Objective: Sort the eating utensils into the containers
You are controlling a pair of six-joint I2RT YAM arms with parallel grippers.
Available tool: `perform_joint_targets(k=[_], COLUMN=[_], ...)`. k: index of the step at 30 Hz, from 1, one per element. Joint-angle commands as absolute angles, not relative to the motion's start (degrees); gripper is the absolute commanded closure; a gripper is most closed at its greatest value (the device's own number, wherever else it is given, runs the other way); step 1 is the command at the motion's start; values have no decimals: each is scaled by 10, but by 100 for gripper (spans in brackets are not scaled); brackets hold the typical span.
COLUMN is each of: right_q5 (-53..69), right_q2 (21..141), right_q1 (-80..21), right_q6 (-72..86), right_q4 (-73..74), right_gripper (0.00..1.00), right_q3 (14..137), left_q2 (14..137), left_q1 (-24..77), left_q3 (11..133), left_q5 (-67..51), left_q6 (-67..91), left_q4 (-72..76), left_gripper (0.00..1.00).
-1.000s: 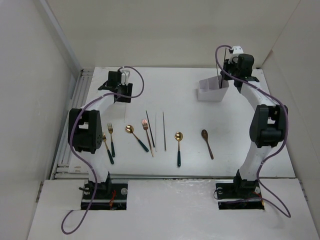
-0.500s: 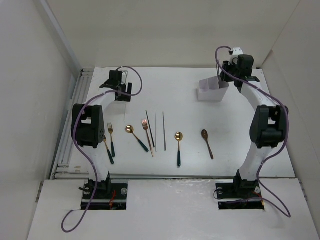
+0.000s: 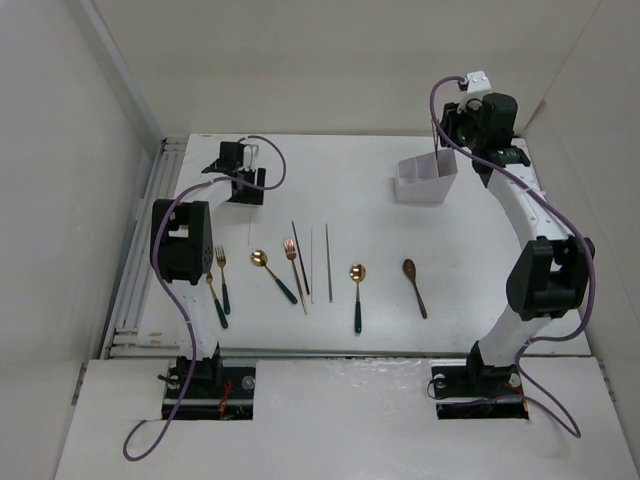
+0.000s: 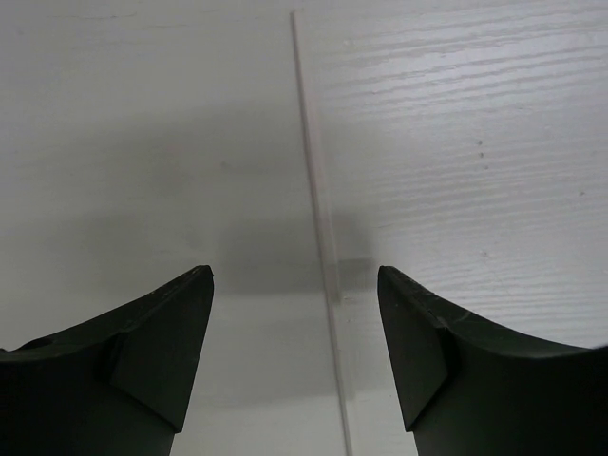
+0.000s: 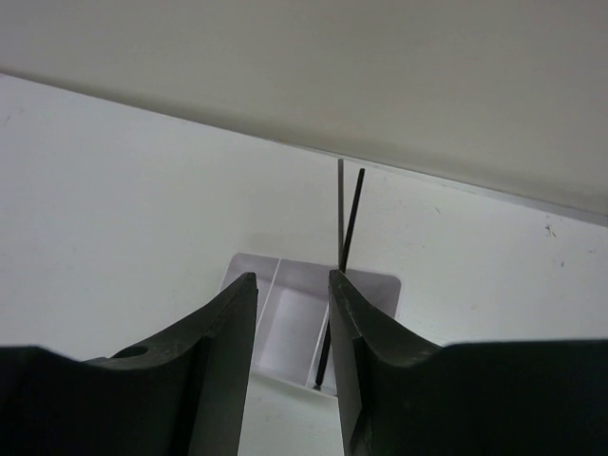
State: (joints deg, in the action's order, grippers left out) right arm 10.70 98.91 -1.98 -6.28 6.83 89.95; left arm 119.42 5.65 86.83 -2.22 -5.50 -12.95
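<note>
The table [image 3: 480, 250] is white, with a faint wood grain showing in the left wrist view. The box [image 3: 420, 186] is white too. The brown spoon [image 3: 414, 286] and copper fork [image 3: 294, 262] are each one colour, while the gold-headed spoon [image 3: 357, 300] has a dark teal handle. The dark chopstick [image 5: 352, 214] stands beside a grey one. The cables [image 3: 275, 165] are purple.

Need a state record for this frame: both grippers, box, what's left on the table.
left gripper: open, empty, over table
right gripper: open, empty, above box
box contents: two chopsticks standing inside
loose chopsticks: four
forks: copper fork, gold fork
spoons: brown spoon, two gold spoons
unclear: teal-handled piece partly behind left arm
</note>
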Motion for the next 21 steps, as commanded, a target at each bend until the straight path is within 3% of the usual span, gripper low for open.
perform_joint_targets(k=[1, 6, 10, 13, 15, 21], right_q5=[114, 114, 114, 108, 108, 129], right_q2=[969, 949, 933, 926, 919, 914], right_q1=[-22, -22, -22, -22, -22, -34], right_q6=[-71, -71, -71, -71, -71, -63], right_q4=[56, 56, 56, 56, 56, 61], right_gripper=[58, 58, 58, 58, 58, 58], right_q3=[890, 879, 874, 868, 868, 863], left_q2=[1174, 1234, 1240, 1256, 1261, 1249], left_q1=[60, 60, 60, 60, 60, 60], left_q3=[870, 903, 910, 918, 932, 968], left_q5=[-62, -56, -66, -66, -58, -60], left_q6=[-52, -37, -37, -43, -43, -41], left_q4=[-124, -191, -213, -238, -243, -236], left_gripper=[33, 40, 52, 75, 100, 100])
